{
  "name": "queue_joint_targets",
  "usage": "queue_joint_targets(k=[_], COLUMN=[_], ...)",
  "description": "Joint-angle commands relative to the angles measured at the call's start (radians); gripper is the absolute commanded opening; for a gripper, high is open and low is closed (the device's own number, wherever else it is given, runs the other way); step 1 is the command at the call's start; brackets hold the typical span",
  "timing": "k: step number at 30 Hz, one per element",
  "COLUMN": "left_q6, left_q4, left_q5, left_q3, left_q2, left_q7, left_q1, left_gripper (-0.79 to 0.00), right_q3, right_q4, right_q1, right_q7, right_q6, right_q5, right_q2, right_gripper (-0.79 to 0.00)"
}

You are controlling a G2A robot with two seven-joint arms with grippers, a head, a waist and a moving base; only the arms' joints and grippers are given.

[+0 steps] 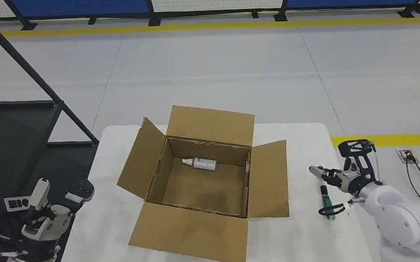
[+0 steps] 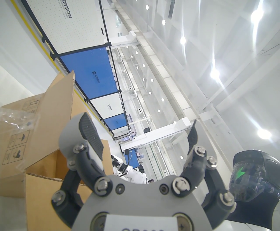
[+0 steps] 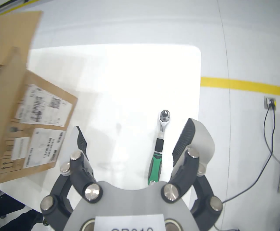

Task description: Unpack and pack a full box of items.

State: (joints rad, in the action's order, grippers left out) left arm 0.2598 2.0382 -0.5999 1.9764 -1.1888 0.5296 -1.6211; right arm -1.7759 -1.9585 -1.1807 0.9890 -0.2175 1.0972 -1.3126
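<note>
The wrench (image 3: 156,161) lies on the table (image 3: 131,76) beside the box (image 1: 200,237), under the right gripper (image 3: 134,125), which is spread wide. The wrench looks hard and heavy, and its green handle seems best to grab. The left gripper (image 2: 140,119) is spread wide too.

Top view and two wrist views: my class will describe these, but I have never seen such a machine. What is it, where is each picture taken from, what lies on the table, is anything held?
It is a two-armed robot at a white table. The top view looks down from above its arms; each wrist view looks out from one arm past its claw. An open cardboard box stands mid-table with one bottle-like item inside. A green-handled ratchet wrench lies on the table by the right claw. The left claw tilts up toward the ceiling beside the box. Both claws are open and hold nothing.
</note>
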Motion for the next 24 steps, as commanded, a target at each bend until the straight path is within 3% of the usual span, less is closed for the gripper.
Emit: queue_joint_targets(k=[1,7,12,17,24], left_q6=[0.006,0.030,0.052,0.068,0.078], left_q4=[-0.002,-0.014,-0.026,-0.027,-0.037], left_q5=[-0.006,-0.033,-0.058,-0.079,-0.105], left_q3=[0.003,0.020,0.045,0.066,0.094], left_q2=[-0.001,-0.004,-0.007,-0.010,-0.013], left_q7=[-0.001,-0.008,-0.012,-0.013,-0.006], left_q1=[-0.005,-0.025,-0.049,-0.073,-0.094], left_gripper=[0.000,0.000,0.000,0.000,0.000], right_q3=[0.032,0.187,0.373,0.576,0.814], right_q4=[-0.109,-0.295,-0.301,-0.177,0.151], right_q1=[-0.019,-0.019,0.069,0.235,0.537], right_q7=[-0.002,0.017,0.052,0.107,0.184], right_q6=[-0.012,-0.075,-0.125,-0.107,-0.033], right_q5=[0.009,0.091,0.158,0.214,0.150], right_q2=[0.001,0.007,0.007,-0.009,-0.064], right_gripper=[0.000,0.000,0.000,0.000,0.000])
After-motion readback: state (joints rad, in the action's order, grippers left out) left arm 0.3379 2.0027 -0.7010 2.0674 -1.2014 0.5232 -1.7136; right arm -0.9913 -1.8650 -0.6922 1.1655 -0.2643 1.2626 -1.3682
